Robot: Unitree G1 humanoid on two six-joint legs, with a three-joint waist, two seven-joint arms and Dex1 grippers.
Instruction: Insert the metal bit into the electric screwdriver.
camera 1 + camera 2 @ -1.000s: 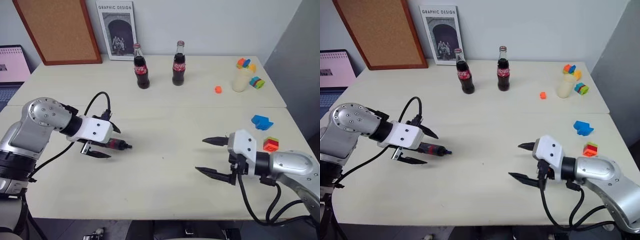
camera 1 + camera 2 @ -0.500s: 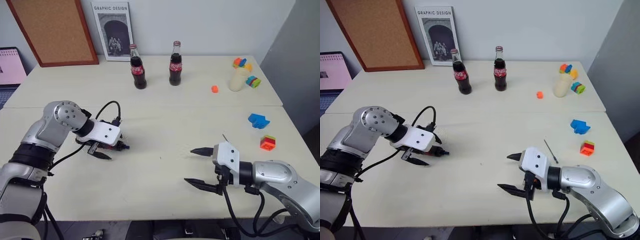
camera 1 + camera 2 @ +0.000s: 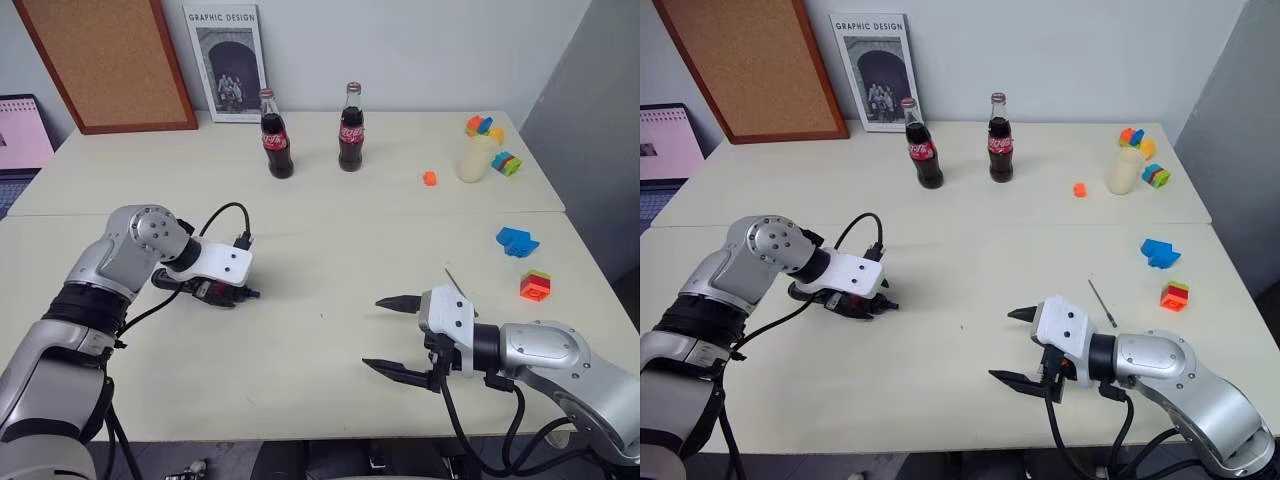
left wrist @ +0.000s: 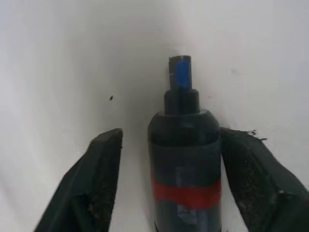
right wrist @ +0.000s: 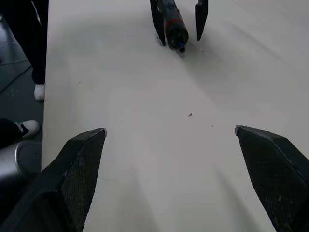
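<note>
From the right eye view I can see the metal bit point(image 3: 1101, 302) whole, a thin dark rod lying flat on the table point(image 3: 970, 260) just beyond my right gripper point(image 3: 1017, 346). In the left eye view that gripper's white housing covers part of the rod.

My left wrist view gives what the head views cannot. There the electric screwdriver point(image 4: 184, 159) lies on the table between the two fingers point(image 4: 99, 186), its red band and stepped nose with a blue-tinted tip plain. One finger sits against the barrel at one side; the other stands off with a strip of table showing between it and the barrel. So the left gripper point(image 3: 866, 303) is partly closed about the screwdriver but not clamped on it. From the head views I only see its housing low over the tool, well to the left of the bit.

My right wrist view looks across the table at that left gripper and the screwdriver between its fingers, and shows a person's shoes on the floor beside the table.

Counting: one bit, one screwdriver, two cola bottles point(image 3: 928, 158) standing at the far side of the table from the bit, one pale cup point(image 3: 1126, 171) with coloured blocks around it.

My right gripper hovers well above the table, fingers spread wide apart, holding and touching nothing, with the bit close behind it.
</note>
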